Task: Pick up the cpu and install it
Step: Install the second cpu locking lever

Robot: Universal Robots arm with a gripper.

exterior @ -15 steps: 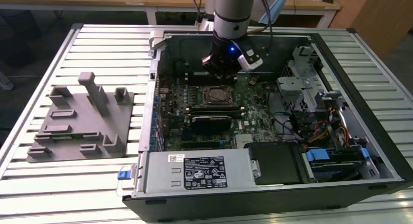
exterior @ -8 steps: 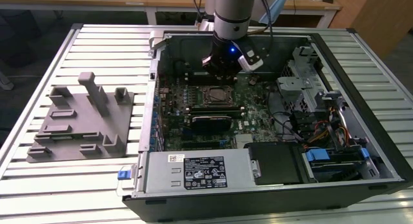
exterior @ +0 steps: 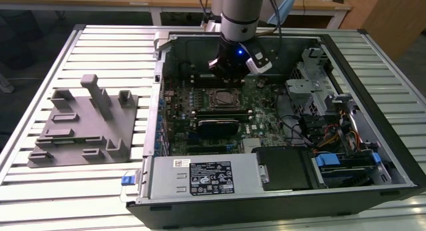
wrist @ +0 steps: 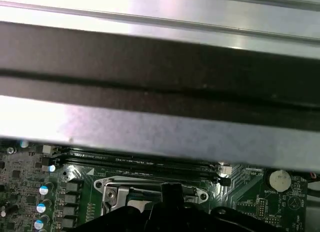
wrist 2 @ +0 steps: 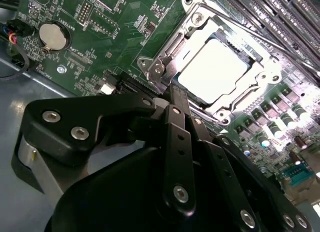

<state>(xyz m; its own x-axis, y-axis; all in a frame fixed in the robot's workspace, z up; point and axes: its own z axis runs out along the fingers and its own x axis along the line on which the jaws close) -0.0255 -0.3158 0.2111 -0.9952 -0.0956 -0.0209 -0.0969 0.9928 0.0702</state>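
Note:
The cpu (wrist 2: 214, 68) is a pale square chip lying flat in the motherboard socket (wrist 2: 165, 62), with the socket's metal frame around its edges. In the exterior view the socket (exterior: 223, 98) sits mid-board inside the open computer case. My gripper (exterior: 230, 80) hangs just above the socket's far side. In the second wrist view the gripper (wrist 2: 173, 94) has its black fingers (wrist 2: 176, 142) drawn together, shut on nothing, with the tips beside the socket frame. The first wrist view shows the gripper's tip (wrist: 170, 191) in front of the socket.
The case walls (exterior: 159, 86) ring the board. A drive cage (exterior: 319, 89) with cables is at the exterior view's right, and a power supply (exterior: 199, 178) is at the front. Outside the case stands a grey plastic tray (exterior: 83, 123) with upright posts. A coin battery (wrist 2: 52, 36) lies near the socket.

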